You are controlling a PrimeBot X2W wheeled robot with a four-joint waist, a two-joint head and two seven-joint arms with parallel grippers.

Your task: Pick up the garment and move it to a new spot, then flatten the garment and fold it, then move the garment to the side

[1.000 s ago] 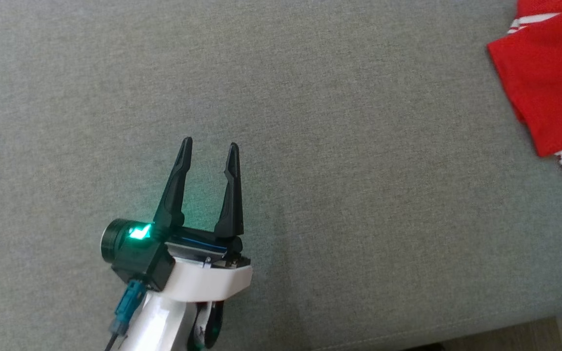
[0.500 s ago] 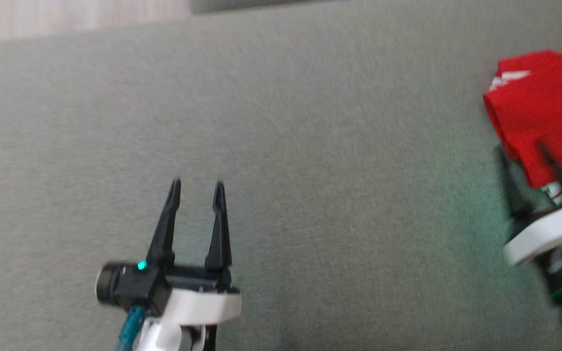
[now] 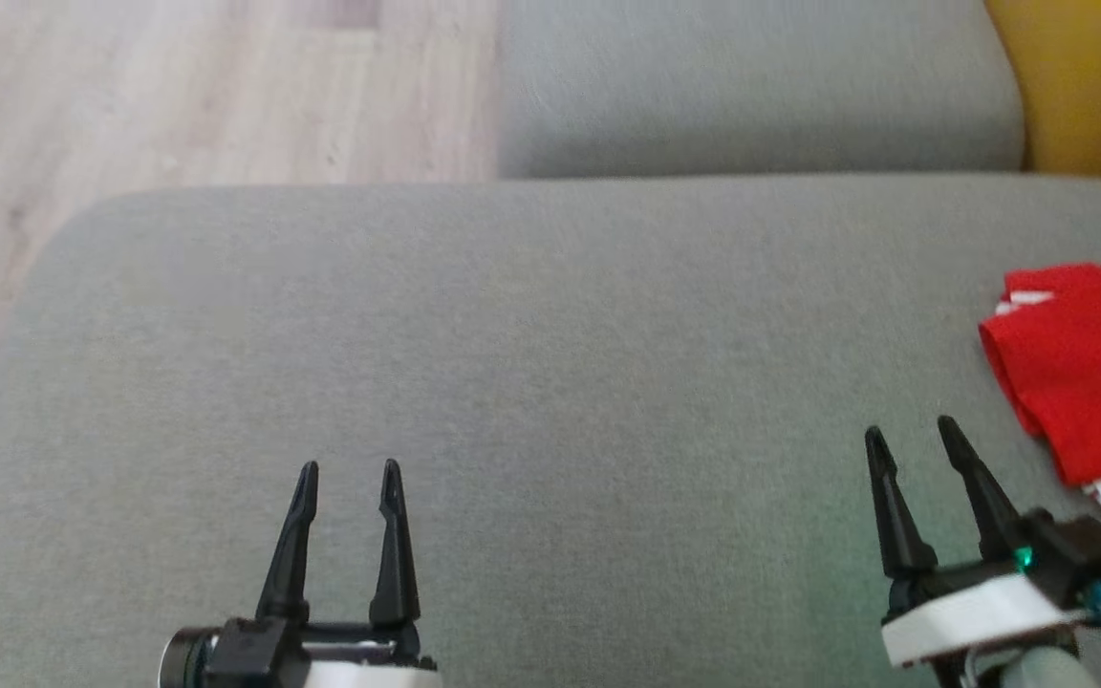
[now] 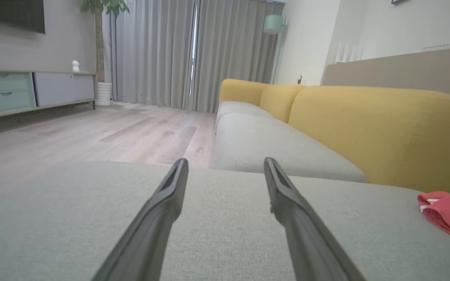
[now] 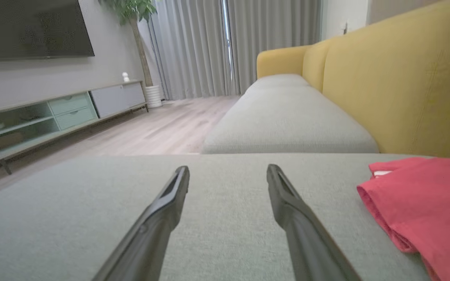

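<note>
1. Left fingers (image 3: 294, 545) are spread wide with nothing between them. Right fingers (image 3: 895, 516) are equally wide and empty. Both pairs point toward 12 o'clock in the head view.
2. Red garment (image 3: 1086, 382), white stripe trim, lies on the grey seat cushion (image 3: 550, 363) at the cushion's 3 o'clock side. It sits as a layered, folded-looking bundle. Its far part runs off the head view, so the full outline is unknown.
3. Judgement: the fold and the move to the side look done, or nearly so.
4. Risk: the right fingers sit near the striped hem. A stray sweep toward 2 o'clock would likely catch it and drag the layers open.
5. Risk: any re-grasp on the top layer alone would probably peel the bundle apart, since loose cloth gives no firm edge.
6. Garment lies at roughly 2 o'clock from the right fingers, near but apart. From the left fingers it is toward 2 to 3 o'clock and well apart.
7. Beyond it: yellow backrest (image 3: 1086, 86) at 1 o'clock, second grey cushion (image 3: 751, 86) at 12, wood floor (image 3: 178, 86) at 11.
</note>
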